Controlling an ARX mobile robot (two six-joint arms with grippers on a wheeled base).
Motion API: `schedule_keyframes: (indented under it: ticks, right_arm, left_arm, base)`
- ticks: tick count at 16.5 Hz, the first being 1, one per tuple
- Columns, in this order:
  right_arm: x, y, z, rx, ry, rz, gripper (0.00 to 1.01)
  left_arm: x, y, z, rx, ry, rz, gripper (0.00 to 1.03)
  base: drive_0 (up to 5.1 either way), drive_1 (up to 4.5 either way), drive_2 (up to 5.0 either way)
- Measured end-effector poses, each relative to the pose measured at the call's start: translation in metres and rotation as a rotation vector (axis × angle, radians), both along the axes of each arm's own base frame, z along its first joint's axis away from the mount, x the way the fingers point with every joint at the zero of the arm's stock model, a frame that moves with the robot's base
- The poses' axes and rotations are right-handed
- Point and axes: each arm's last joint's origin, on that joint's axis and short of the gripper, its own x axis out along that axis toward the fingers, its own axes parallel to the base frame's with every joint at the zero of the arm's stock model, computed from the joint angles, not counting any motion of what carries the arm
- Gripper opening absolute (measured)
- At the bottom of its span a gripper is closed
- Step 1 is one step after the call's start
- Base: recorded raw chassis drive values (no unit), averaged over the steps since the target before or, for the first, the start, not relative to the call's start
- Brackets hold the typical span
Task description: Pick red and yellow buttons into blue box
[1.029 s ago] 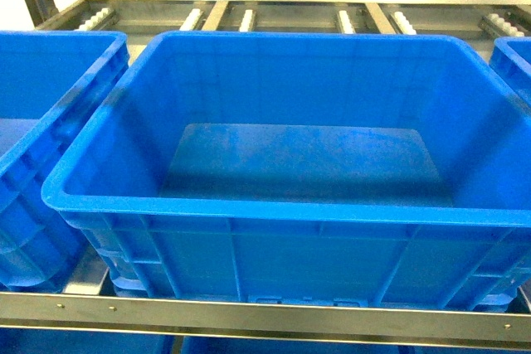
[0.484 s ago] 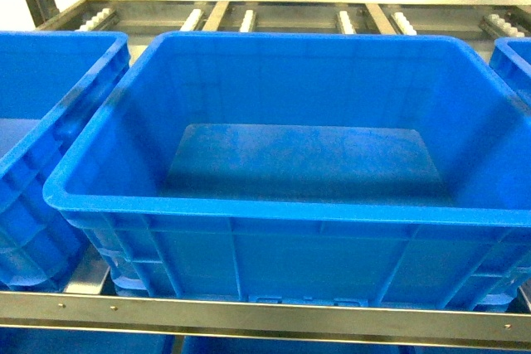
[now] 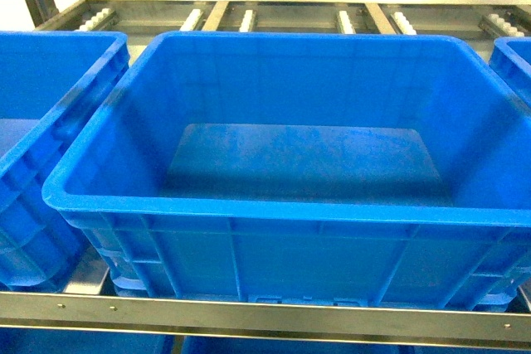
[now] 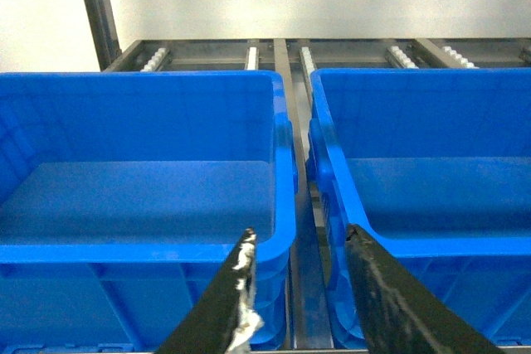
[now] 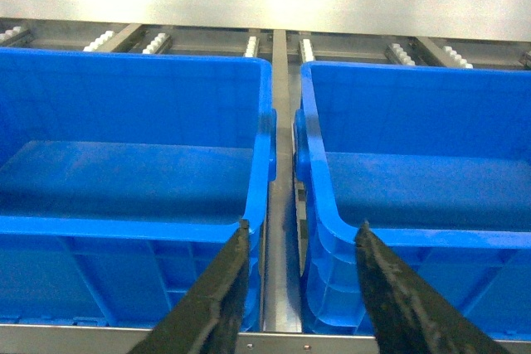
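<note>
The blue box (image 3: pixel 290 205) is seen filling the centre of the head view, its floor bare. No red or yellow button is seen in any view, so where they lie cannot be told, and both are judged still to be picked. The left gripper (image 4: pixel 299 242) and right gripper (image 5: pixel 300 234) are shown at the bottom of the wrist views, parted and holding nothing

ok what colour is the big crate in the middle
Solid blue all over, rim and walls alike; the head view shows it best.
</note>
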Motion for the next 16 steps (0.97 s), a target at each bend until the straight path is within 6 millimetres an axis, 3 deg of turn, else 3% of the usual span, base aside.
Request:
schedule_keyframes:
  ticks: [5, 6, 16]
  right_arm:
    - [0.0, 0.0, 0.0, 0.0, 0.0, 0.0, 0.96]
    - [0.0, 0.0, 0.0, 0.0, 0.0, 0.0, 0.99]
    - [0.0, 0.0, 0.0, 0.0, 0.0, 0.0, 0.98]
  left_arm:
    - [0.0, 0.0, 0.0, 0.0, 0.0, 0.0, 0.89]
    - [0.0, 0.0, 0.0, 0.001, 0.0, 0.0, 1.0]
    - [0.0, 0.0, 0.0, 0.0, 0.0, 0.0, 0.98]
  base:
    - [0.0, 0.0, 0.0]
    - [0.0, 0.0, 0.0]
    - [0.0, 0.0, 0.0]
